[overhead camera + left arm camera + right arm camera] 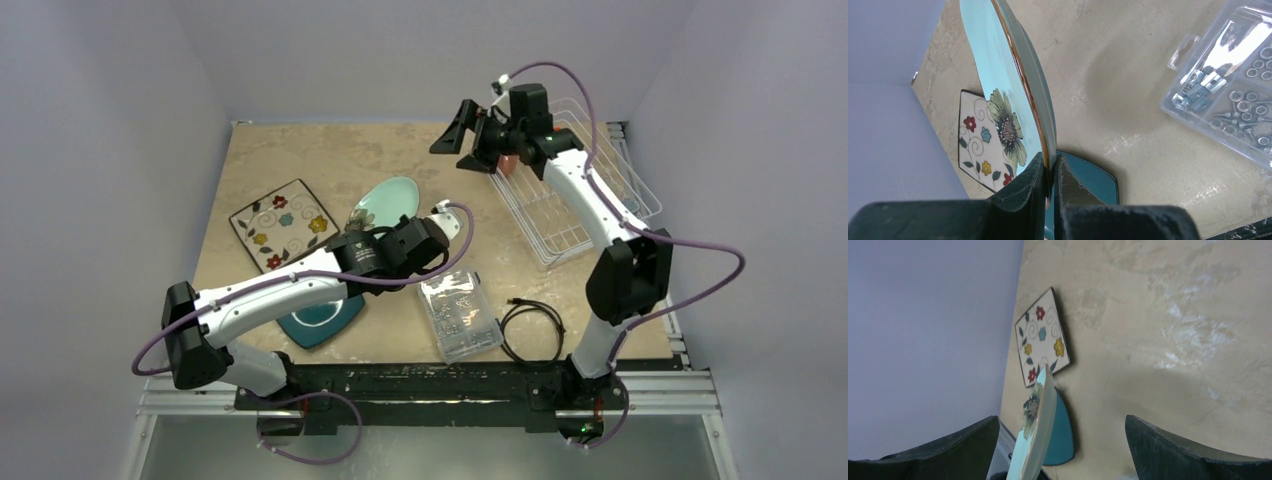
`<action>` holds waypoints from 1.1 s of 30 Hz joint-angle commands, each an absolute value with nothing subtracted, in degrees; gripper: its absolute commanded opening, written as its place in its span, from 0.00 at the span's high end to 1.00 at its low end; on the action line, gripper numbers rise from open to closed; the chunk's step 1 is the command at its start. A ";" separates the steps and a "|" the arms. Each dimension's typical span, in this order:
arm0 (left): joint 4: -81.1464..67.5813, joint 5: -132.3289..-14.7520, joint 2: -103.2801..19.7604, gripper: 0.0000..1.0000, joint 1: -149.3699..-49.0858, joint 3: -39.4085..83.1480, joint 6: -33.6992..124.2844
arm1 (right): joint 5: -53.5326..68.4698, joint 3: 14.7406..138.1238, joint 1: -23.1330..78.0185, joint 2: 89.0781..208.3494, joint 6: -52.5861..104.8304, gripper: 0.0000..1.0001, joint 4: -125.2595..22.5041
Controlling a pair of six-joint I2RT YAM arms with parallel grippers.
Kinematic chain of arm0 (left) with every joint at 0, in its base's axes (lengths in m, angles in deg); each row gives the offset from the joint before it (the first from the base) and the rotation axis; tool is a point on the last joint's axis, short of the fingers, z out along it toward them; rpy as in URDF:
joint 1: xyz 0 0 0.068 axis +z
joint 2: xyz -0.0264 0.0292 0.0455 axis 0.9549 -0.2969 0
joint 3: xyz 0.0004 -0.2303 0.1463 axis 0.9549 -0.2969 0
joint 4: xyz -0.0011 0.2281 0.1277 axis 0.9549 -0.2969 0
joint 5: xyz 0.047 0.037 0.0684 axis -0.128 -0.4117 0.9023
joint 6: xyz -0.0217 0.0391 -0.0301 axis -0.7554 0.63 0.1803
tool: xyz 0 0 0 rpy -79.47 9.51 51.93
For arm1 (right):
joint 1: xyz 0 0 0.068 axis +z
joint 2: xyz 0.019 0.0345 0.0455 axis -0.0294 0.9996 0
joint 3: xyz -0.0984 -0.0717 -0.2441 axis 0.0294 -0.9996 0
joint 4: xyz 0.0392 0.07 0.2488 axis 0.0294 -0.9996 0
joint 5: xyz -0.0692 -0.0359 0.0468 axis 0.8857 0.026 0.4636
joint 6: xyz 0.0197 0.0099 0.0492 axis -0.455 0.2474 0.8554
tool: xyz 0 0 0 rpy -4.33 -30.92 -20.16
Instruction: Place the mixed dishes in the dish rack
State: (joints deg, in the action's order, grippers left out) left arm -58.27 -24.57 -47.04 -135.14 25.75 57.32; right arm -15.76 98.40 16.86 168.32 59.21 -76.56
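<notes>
My left gripper is shut on the rim of the pale green round flowered plate and holds it tilted on edge above the table; in the left wrist view the fingers pinch the plate. The white floral square plate lies flat at the left. The dark teal square plate lies under my left arm. My right gripper is open and empty, raised beside the white wire dish rack. A pinkish-orange dish shows in the rack, mostly hidden by the right arm. The grey mug is out of view.
A clear plastic box of small parts and a coiled black cable lie near the front edge between the arms. The rack stands at the back right corner. Walls close in on the left, back and right.
</notes>
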 commanded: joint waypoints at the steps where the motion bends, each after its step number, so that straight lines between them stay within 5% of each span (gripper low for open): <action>1: -53.34 -18.12 -46.80 1.00 -136.13 26.99 60.36 | -23.12 101.49 21.64 171.50 57.74 0.01 -80.79; 8: -53.19 -17.94 -48.27 1.00 -136.66 26.96 60.86 | -26.20 94.45 27.15 173.22 61.57 0.02 -75.46; 22: -53.48 -13.97 -53.58 1.00 -140.18 27.48 62.19 | -29.05 82.93 28.28 168.82 67.26 0.37 -65.19; 32: -52.17 -12.21 -56.11 1.00 -143.66 27.04 63.33 | -29.79 77.85 28.53 166.35 68.20 1.00 -60.37; 33: -52.09 -12.07 -56.29 1.00 -143.85 27.09 63.40 | -29.44 77.47 28.55 165.95 68.06 1.00 -60.32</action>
